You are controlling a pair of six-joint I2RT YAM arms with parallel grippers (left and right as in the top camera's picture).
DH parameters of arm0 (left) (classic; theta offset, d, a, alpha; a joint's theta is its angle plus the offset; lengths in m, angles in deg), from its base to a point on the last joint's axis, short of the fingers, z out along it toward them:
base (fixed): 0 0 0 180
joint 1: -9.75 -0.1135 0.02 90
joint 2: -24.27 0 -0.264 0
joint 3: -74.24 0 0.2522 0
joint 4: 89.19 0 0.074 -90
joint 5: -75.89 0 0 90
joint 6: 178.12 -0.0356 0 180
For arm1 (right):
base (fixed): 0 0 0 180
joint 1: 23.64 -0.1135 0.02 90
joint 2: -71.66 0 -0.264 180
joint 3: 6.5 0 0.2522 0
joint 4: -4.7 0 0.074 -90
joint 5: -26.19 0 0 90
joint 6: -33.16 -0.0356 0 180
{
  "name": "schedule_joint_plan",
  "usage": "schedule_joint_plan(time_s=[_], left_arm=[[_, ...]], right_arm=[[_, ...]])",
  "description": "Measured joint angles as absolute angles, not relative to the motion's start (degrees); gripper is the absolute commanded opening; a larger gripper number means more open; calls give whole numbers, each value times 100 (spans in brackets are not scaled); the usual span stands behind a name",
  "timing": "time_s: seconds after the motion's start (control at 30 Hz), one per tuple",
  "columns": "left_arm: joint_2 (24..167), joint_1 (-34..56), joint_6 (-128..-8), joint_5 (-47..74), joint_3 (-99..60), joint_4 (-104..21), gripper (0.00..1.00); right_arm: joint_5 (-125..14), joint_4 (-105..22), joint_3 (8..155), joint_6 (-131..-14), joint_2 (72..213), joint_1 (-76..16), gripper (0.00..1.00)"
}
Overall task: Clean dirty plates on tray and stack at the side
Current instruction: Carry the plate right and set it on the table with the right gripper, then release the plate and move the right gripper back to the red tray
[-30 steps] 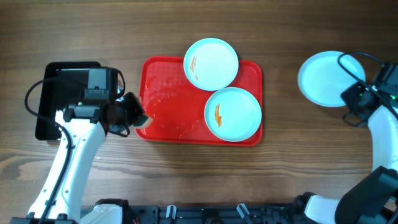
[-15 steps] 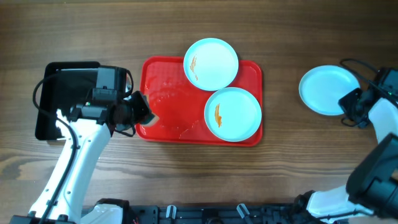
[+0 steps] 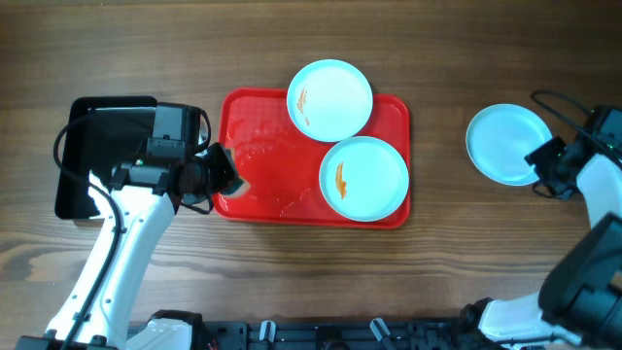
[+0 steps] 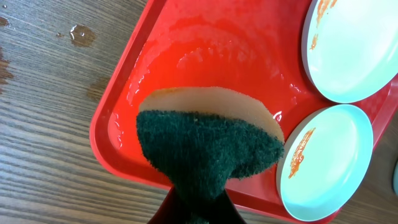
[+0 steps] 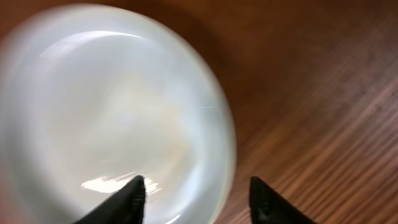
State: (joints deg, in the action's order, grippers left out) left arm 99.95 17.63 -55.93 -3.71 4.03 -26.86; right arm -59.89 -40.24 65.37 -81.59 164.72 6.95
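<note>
Pale-blue lower plate [image 3: 363, 178] and upper plate [image 3: 329, 100], both smeared, are set on the right half of the tray [image 3: 255, 146], rightward of the sponge [image 4: 208, 143] clamped in the left tool [image 3: 212, 177] at the tray's wet left edge, with nothing between. A third plate [image 3: 503, 144] lies on the tabletop [image 3: 437, 58] at far right, its rim between the spread jaws of the right tool [image 3: 541, 161].

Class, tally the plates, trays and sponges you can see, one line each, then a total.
Plates: 3
Trays, the red tray and the black tray: 2
Sponge: 1
Total: 6
</note>
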Motion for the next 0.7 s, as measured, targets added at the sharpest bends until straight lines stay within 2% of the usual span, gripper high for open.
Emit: schedule_joint_plan(time_s=[0.07,0.27,0.4,0.57,0.7], left_arm=[[9995,1763,-5593,-369,403,-2686,5],[9995,1765,-5593,-371,403,-2686,4],[9995,1763,-5593,-371,403,-2686,4],[9995,1763,-5591,-369,403,-2686,4],[9995,1763,-5591,-369,403,-2684,4]], right_arm=[[-5510,-4008,6537,-8162,16083,695,63],[-3264,-4000,6548,-7714,15344,593,63],[-2411,-4325,6548,-7158,15348,70,56],[-2783,-4480,6548,-6828,15560,-1281,44],[-3819,-4413,6548,-6992,15834,-2424,43]])
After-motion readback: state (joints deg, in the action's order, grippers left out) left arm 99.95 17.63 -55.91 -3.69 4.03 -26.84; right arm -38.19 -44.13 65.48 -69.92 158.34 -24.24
